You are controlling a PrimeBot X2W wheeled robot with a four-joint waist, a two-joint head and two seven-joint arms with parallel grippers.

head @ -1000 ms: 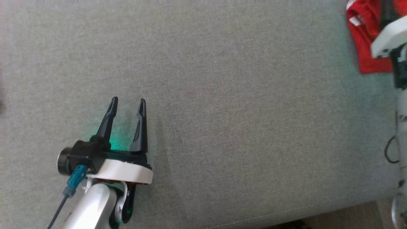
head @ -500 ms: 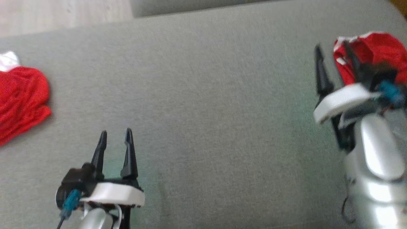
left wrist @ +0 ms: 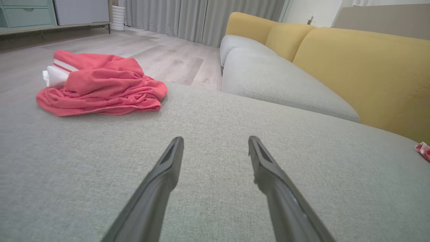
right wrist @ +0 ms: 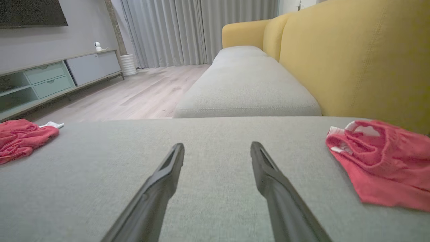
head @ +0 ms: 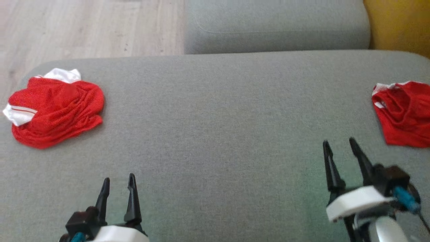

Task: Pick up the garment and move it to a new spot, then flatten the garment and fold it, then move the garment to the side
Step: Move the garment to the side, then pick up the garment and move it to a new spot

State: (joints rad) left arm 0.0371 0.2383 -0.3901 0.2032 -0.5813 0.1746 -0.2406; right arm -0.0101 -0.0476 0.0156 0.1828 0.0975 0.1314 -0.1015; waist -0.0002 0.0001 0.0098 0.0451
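The left hand (head: pixel 119 178) is pointing across the grey sofa seat (head: pixel 215 117), fingers parted and gripping nothing. The right hand (head: pixel 338 141) is also standing open and empty. A crumpled red garment (head: pixel 57 111) with white trim is lying at the seat's far left. A second red garment (head: pixel 403 117) is lying at the right edge, near the right hand but apart from it. A wooden floor (head: pixel 84 27), a yellow backrest (head: pixel 396 23), grey curtains (right wrist: pixel 188 30) and a low cabinet (right wrist: pixel 50 77) are showing beyond.

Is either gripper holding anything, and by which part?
Nothing is held: the left gripper and right gripper are both open and empty above the grey cushion.
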